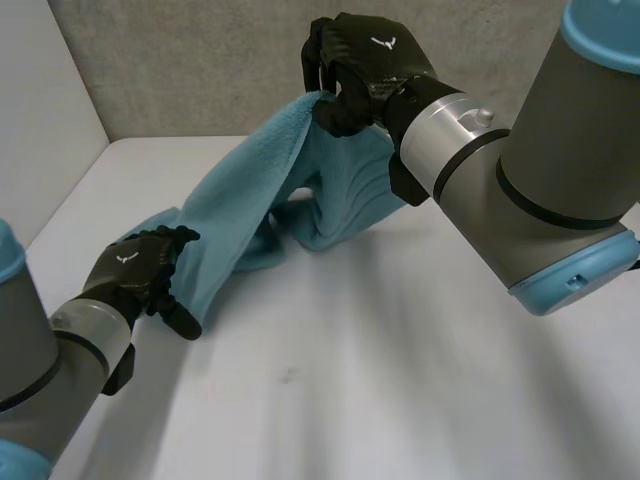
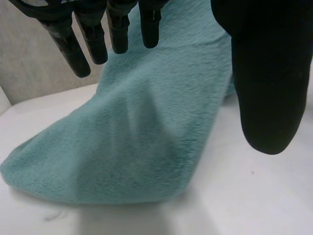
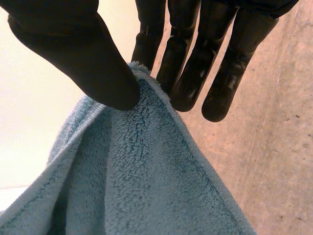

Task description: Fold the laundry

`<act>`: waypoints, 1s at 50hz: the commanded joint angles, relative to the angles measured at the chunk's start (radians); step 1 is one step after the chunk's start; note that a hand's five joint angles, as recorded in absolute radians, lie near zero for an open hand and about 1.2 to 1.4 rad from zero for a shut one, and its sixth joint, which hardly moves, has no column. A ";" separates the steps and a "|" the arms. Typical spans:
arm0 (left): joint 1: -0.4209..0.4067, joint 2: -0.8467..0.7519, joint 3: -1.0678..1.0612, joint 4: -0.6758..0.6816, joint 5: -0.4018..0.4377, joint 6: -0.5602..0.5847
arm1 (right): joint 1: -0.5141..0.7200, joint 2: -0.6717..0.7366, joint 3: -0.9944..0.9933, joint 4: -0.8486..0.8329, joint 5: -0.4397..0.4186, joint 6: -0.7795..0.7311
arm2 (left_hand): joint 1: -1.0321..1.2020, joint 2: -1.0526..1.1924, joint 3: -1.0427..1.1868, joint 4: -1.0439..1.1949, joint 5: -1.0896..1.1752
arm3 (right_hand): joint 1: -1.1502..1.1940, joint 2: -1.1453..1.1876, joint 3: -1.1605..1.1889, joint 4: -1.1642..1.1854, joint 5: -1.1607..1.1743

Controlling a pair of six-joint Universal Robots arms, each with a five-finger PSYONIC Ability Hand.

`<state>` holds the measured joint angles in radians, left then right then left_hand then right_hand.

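Observation:
A light-blue fluffy towel (image 1: 250,210) hangs in a slope from a raised corner down to the white table (image 1: 350,380). My right hand (image 1: 365,65) holds that top corner high near the back wall. In the right wrist view its thumb (image 3: 83,54) pinches the towel (image 3: 146,186) edge against the fingers. My left hand (image 1: 140,265) moves open above the towel's low near-left end. In the left wrist view its fingers (image 2: 93,34) are straight and the thumb (image 2: 266,73) stands apart, with the towel (image 2: 137,147) spread beneath them on the table.
A grey wall (image 1: 200,60) closes the back of the table and a white side panel (image 1: 40,130) stands on the left. Bare tabletop lies in front of the towel, between the two arms.

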<state>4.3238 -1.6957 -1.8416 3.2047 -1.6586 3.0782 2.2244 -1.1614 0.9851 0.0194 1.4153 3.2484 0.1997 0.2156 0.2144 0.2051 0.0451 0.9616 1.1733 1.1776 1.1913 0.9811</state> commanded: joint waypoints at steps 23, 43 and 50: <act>-0.107 -0.358 0.271 0.038 -0.176 -0.181 | 0.017 -0.121 0.158 0.008 0.062 -0.004 | 1.197 1.181 1.182 1.191 1.177 | 0.435 0.223 0.219 0.205 0.241; 0.085 -0.024 0.079 -0.080 0.052 0.279 | -0.088 0.136 0.297 0.246 0.013 -0.403 | 1.197 1.181 1.182 1.191 1.177 | 0.435 0.223 0.219 0.205 0.241; 0.083 -0.206 0.240 -0.095 0.045 0.364 | -0.109 0.204 0.190 0.237 0.007 -0.398 | 1.197 1.181 1.182 1.191 1.177 | 0.435 0.223 0.219 0.205 0.241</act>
<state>4.4111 -1.7420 -1.7504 3.1257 -1.6068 3.3722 2.1321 -1.0093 1.2686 0.2663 1.4306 2.8404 1.1413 1.1949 1.1860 1.1906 0.9569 0.9616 1.1732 1.1818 1.1913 0.9833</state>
